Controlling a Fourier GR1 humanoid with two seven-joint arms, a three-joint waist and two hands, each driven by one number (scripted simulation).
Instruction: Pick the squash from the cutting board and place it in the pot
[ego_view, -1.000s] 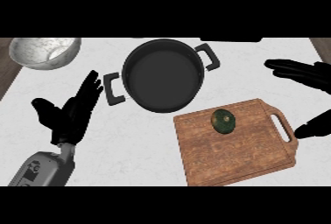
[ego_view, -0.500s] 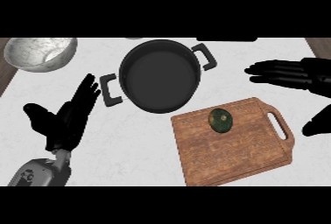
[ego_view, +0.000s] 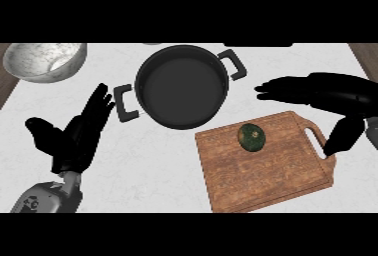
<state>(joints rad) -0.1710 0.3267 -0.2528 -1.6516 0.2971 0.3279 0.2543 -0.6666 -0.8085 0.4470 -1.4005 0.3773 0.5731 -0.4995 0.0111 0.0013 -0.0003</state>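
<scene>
The right hand (ego_view: 325, 92) hangs over the desk's (ego_view: 148, 165) right side with its fingers straight, pointing left toward the pot, and its thumb spread wide and low by the board's handle; it holds nothing. The span between fingers and thumb looks wide enough to take the squash (ego_view: 252, 137), which lies just below and left of the fingertips, apart from them, on the far part of the board (ego_view: 266, 175) near the edge that faces the pot (ego_view: 181, 87). The squash is small, round and dark green with a paler spot at its top. I judge it hard-skinned and stiff, so it should not give under the fingers, fairly light for this hand, and smooth enough to slide or roll away if touched on one side only. The best hold seems to be from above across its widest part, fingers on the far side and thumb on the near side, closing on both at once so that it cannot roll along the flat wood. The pot, black, with a handle at each side, stands just beyond the board's far left corner, so the carry would be short; lowering the squash inside rather than letting it fall would suit a hard, round thing. The left hand (ego_view: 74, 137) rests open, fingers up, at the lower left, well apart from the board, and a pale bowl (ego_view: 44, 60) sits at the far left corner.
</scene>
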